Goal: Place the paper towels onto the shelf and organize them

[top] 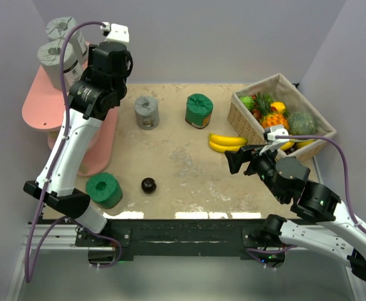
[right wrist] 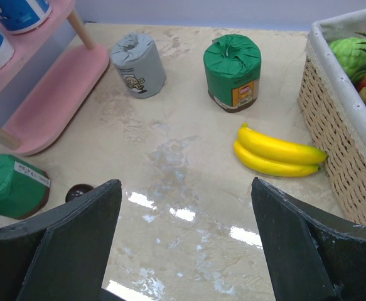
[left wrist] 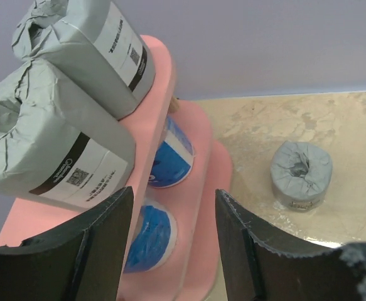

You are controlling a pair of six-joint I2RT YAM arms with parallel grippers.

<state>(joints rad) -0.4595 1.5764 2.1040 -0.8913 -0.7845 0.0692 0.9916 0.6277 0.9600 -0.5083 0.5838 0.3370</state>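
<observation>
Left fingers (left wrist: 98, 251) spread, empty, over shelf (left wrist: 198, 182) at far left, two grey rolls (left wrist: 51, 150) on top. Right fingers (right wrist: 69, 244) spread above surface (right wrist: 183, 163).

1. The left arm (top: 66, 147) stretches from its base toward the far left, with the wrist bent downward at the top.
2. The left gripper (left wrist: 174, 195) points nearly sideways, its jaws parted and its dark fingers (left wrist: 101, 244) gripping nothing.
3. The right arm (top: 324, 210) sits low and folded, with the forearm aimed leftward.
4. The right gripper (right wrist: 186, 185) has its jaws spread wide and holds nothing.
</observation>
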